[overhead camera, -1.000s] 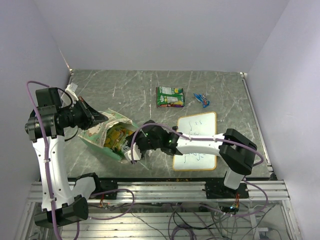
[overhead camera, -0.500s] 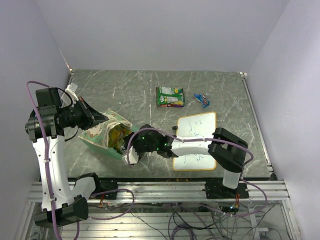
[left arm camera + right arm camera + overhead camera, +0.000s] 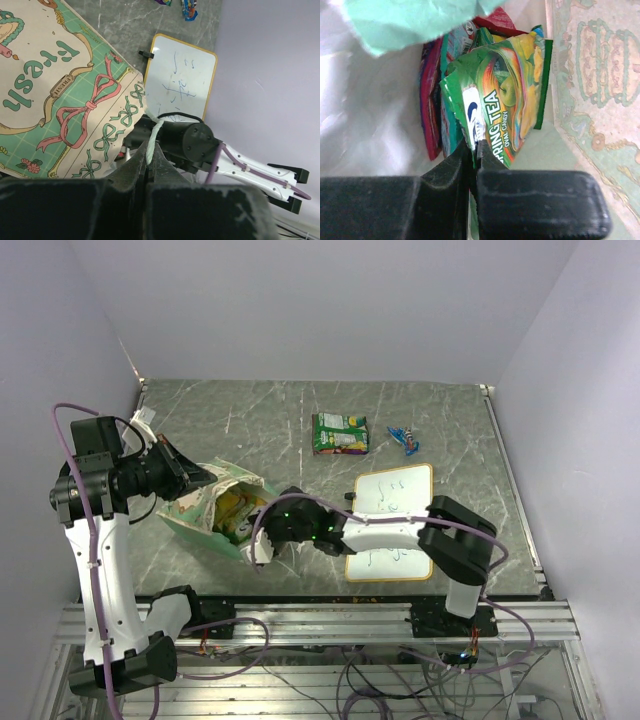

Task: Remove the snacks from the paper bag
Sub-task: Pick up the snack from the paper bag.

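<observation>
The paper bag (image 3: 215,510) lies on its side at the table's left, mouth toward the right arm; its green-patterned face shows in the left wrist view (image 3: 60,100). My left gripper (image 3: 200,478) is shut on the bag's string handle (image 3: 152,135) and holds the mouth up. My right gripper (image 3: 262,540) is at the bag's mouth, shut on a green snack packet (image 3: 505,110) marked "Spring Tea". More snacks, red and purple (image 3: 431,95), lie behind it inside the bag. A green and purple packet (image 3: 339,433) and a blue wrapped candy (image 3: 404,438) lie on the table.
A white whiteboard (image 3: 392,520) with writing lies right of the bag, under the right arm; it also shows in the left wrist view (image 3: 180,82). Walls enclose the table at back and both sides.
My right gripper has moved left toward the bag's mouth over the last second. The bag's upper flap has lifted a little. My left arm has stayed put.
</observation>
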